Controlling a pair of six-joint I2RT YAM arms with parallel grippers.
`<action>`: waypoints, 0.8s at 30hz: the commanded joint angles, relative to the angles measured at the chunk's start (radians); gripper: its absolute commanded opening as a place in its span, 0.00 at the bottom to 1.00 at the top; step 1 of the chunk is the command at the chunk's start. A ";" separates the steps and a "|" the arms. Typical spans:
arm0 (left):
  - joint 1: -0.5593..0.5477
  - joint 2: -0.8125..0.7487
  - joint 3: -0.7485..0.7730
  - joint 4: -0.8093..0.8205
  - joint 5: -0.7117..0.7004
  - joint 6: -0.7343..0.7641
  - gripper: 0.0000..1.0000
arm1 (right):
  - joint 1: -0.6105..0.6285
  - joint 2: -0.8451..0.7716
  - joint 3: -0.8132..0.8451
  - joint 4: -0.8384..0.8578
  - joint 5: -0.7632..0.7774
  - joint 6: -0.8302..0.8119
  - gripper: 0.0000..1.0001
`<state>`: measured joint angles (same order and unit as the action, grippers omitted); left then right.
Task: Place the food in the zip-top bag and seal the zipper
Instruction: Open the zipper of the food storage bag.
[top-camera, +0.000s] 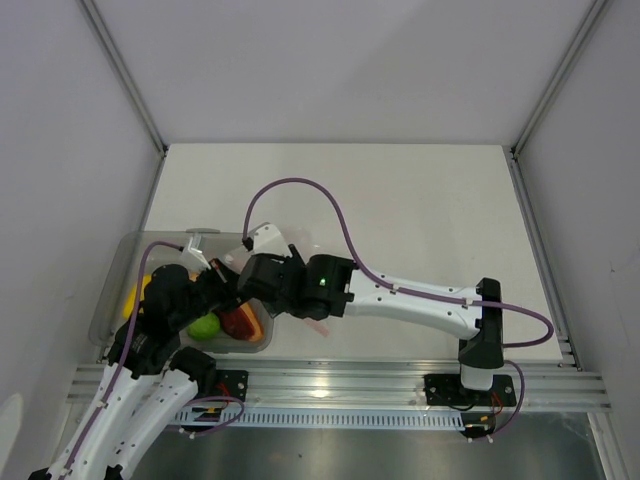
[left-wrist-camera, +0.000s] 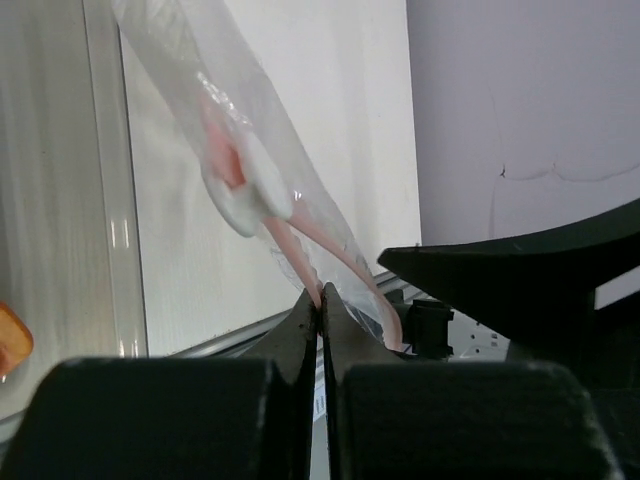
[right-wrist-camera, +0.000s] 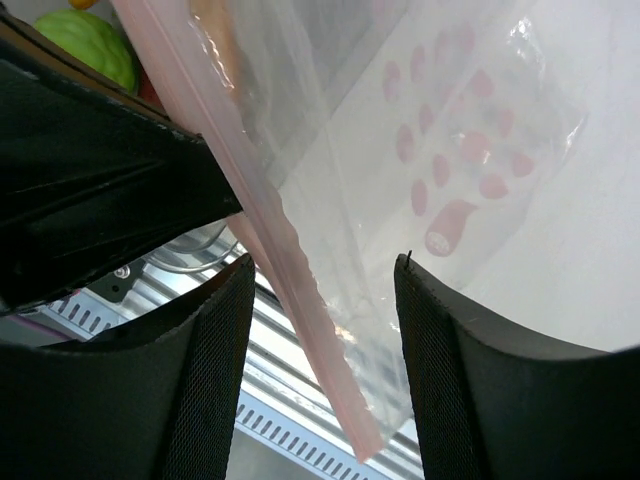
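Clear pink-dotted bag (right-wrist-camera: 335, 130), pinkish zipper (right-wrist-camera: 285, 290)

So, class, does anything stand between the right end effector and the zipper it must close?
Nothing visible does. The zipper runs through the gap of the open right end effector, only clear film of the bag beside it. The left end effector pinches the same strip off to one side.

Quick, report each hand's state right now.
Left hand: closed, pinching the bag at its pink edge.
Right hand: open around the bag's edge.
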<state>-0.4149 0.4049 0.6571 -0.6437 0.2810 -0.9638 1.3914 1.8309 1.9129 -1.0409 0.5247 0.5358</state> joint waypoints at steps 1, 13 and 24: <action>-0.007 0.008 0.030 -0.017 -0.016 0.039 0.01 | 0.026 0.016 0.072 -0.021 0.089 -0.034 0.59; -0.009 0.023 0.044 -0.022 0.029 0.057 0.00 | 0.040 0.076 0.081 -0.022 0.155 -0.140 0.58; -0.009 0.028 0.052 -0.019 0.055 0.056 0.01 | 0.080 0.074 -0.034 0.067 0.353 -0.220 0.28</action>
<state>-0.4152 0.4274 0.6697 -0.6727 0.3046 -0.9318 1.4597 1.9152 1.9087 -1.0260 0.7650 0.3496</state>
